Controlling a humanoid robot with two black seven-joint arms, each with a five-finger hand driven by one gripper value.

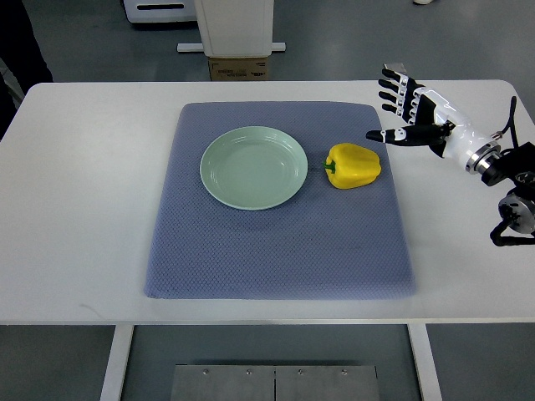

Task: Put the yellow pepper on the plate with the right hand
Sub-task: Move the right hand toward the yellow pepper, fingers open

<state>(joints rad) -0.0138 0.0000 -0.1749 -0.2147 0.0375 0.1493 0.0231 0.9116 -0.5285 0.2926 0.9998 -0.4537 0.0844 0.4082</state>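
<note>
Yellow pepper (354, 165) lying on the blue mat (276, 251), just right of the pale green plate (253, 167) — close, not touching. Right hand (410, 109) hovering over the white table (84, 209), right of the pepper — fingers spread, grasping nothing, thumb toward the pepper

The right arm (510, 180) runs off the picture's right edge, so only the wrist and the right hand (414, 113) show. The table (75, 209) has its legs cut by the bottom edge. Beyond its far side a white stand (236, 25) is cropped by the top edge, and a dark shape (18, 50) at upper left cannot be identified
</note>
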